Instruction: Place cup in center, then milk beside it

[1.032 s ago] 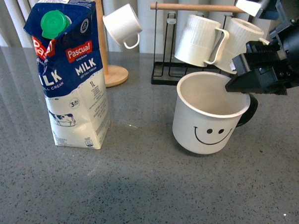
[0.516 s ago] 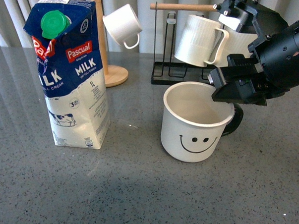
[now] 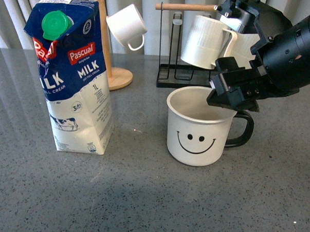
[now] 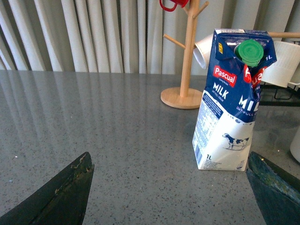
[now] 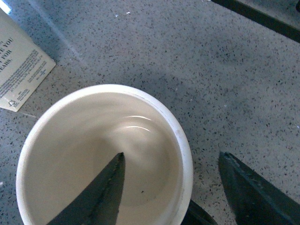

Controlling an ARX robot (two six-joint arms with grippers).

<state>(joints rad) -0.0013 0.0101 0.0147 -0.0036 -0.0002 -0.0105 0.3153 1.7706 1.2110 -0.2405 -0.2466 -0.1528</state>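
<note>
Straddling the rim is all the right gripper [image 5: 171,158] is doing here tbh. One finger is down inside the cup [image 3: 198,133] and the other is outside near the black handle. The jaws are spread wide with a gap on either side of the wall, so nothing is pinched. The cup stands upright on its own, roughly mid-bench [image 3: 140,208], smiley toward the front edge. Step one looks basically wrapped.
— rigwatcher

Yeah, agreed, the cup reads as placed. The left gripper [image 4: 168,159] is spread wide as well with nothing in it, and its wrist view looks low across the bench at the milk [image 3: 76,87]. The carton stands upright toward the left edge, apart from the cup with bare bench between them. The next move probably calls for the right arm to lift straight up, so the inner finger doesn't hook the rim and tip the cup. Then the left one closes on the carton's body and brings it right until it sits just beside the cup. It's tall, so a lowish grip seems safer.
— benchbot_fan
</note>
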